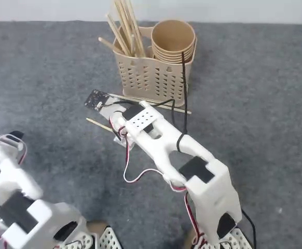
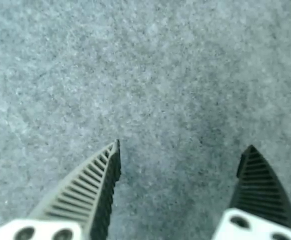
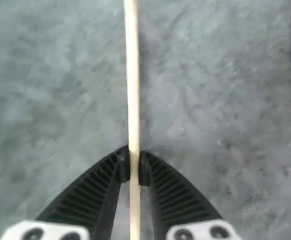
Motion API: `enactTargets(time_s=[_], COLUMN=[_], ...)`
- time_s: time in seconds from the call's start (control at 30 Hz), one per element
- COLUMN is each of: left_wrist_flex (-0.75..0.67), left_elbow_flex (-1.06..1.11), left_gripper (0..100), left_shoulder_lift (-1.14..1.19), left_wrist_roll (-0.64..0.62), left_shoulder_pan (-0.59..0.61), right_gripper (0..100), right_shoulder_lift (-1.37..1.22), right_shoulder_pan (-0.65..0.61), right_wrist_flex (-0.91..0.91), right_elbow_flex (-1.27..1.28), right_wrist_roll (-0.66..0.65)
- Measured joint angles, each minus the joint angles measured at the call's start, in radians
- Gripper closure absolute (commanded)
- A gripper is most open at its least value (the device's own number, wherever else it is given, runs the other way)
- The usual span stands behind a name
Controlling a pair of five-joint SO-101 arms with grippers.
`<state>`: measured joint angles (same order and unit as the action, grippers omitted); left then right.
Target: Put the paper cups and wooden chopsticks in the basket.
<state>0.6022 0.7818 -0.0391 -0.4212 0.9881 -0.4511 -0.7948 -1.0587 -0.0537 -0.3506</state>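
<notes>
One chopstick point(image 3: 131, 75) pinched between the right fingers point(image 3: 103, 192) at their tips, low over the grey bench point(image 1: 255, 104). Second chopstick point(image 1: 151, 102) lies on the bench just in front of the basket point(image 1: 151, 78). Left fingers point(image 2: 93, 190) spread wide over the bench. Stacked paper cups point(image 1: 173, 39) and more chopsticks point(image 1: 122, 28) stand in the basket.

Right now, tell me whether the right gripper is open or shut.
Shut on a chopstick. In its wrist view the fingers of the right gripper press it from both sides, no gap left.
</notes>
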Motion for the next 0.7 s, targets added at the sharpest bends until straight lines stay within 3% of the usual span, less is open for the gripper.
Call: enactTargets(time_s=[0.4, 0.57, 0.7], left_wrist_flex=[0.0, 0.0, 0.0], left_elbow_flex=[-0.002, -0.002, -0.002], left_gripper=[65, 65, 65], left_shoulder_lift=[0.009, 0.009, 0.009], left_wrist_roll=[0.0, 0.0, 0.0], left_shoulder_pan=[0.0, -0.002, -0.003], right_gripper=[99.0, 99.0, 99.0], right_shoulder_lift=[0.525, 0.809, 1.007], right_shoulder_pan=[0.002, 0.021, 0.077], right_wrist_flex=[-0.002, 0.222, 0.534], right_elbow_flex=[0.121, 0.318, 0.542], right_wrist_roll=[0.17, 0.25, 0.293])
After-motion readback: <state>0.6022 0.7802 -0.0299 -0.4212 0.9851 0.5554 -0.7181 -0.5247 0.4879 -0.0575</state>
